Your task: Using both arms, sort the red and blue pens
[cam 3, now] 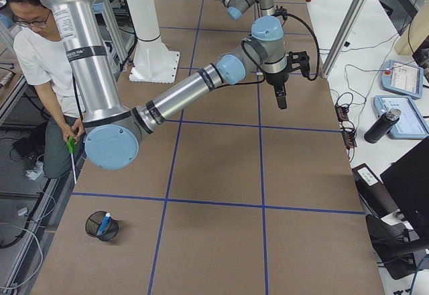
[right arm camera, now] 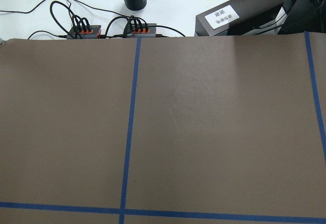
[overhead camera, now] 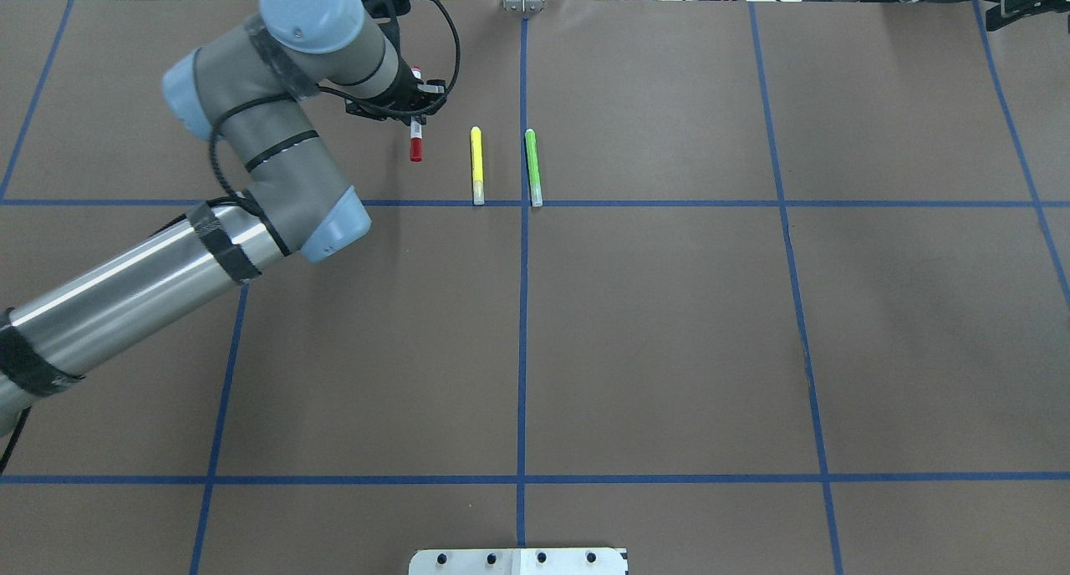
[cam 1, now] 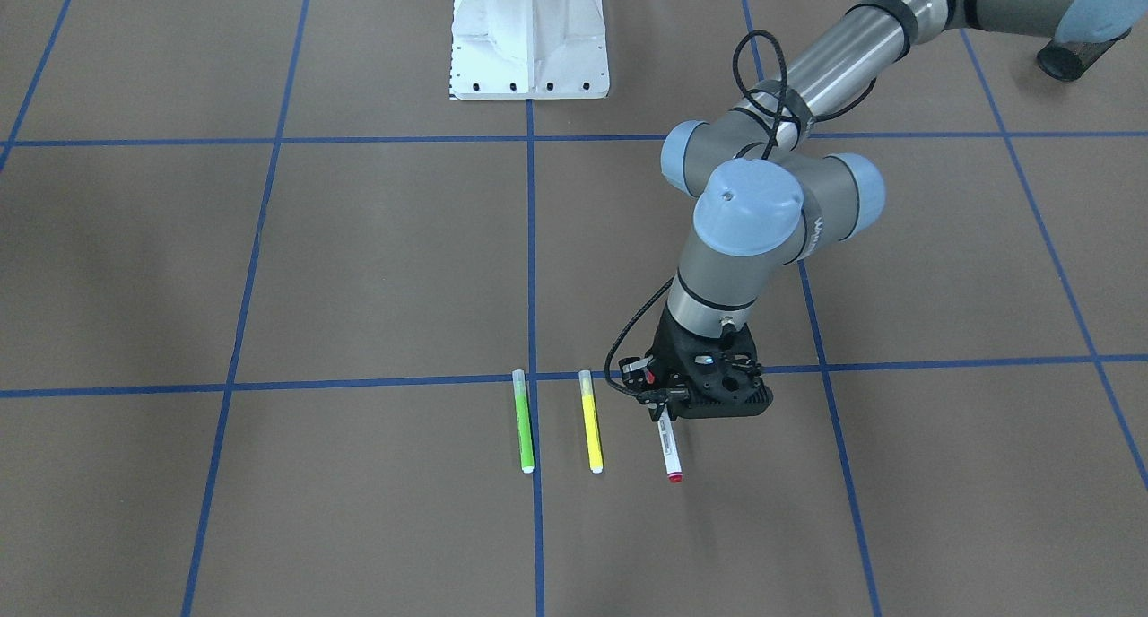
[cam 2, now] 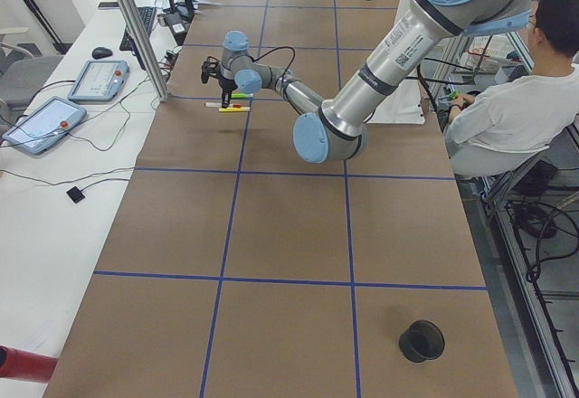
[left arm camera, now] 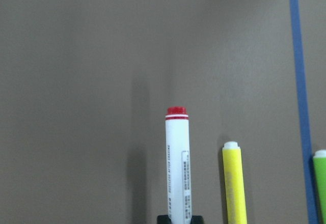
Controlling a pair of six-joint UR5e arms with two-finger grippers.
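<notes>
The red pen (cam 1: 669, 449) has a white printed barrel and red ends. My left gripper (cam 1: 662, 410) is shut on its upper part, to the left of the other pens in the overhead view. In the left wrist view the red pen (left arm camera: 177, 168) sticks out from between the fingers and casts a shadow on the table beside it. A blue pen (cam 3: 104, 223) stands in a black mesh cup (cam 3: 100, 228) near the robot's right end of the table. My right gripper (cam 3: 281, 97) hangs over the far table edge; I cannot tell whether it is open or shut.
A yellow pen (cam 1: 590, 422) and a green pen (cam 1: 524, 422) lie side by side next to the red pen. Another black cup (cam 2: 422, 339) stands at the robot's left end. A seated person (cam 3: 40, 60) is beside the white pedestal (cam 1: 529, 34). Cables and boxes (right arm camera: 219, 18) line the far edge.
</notes>
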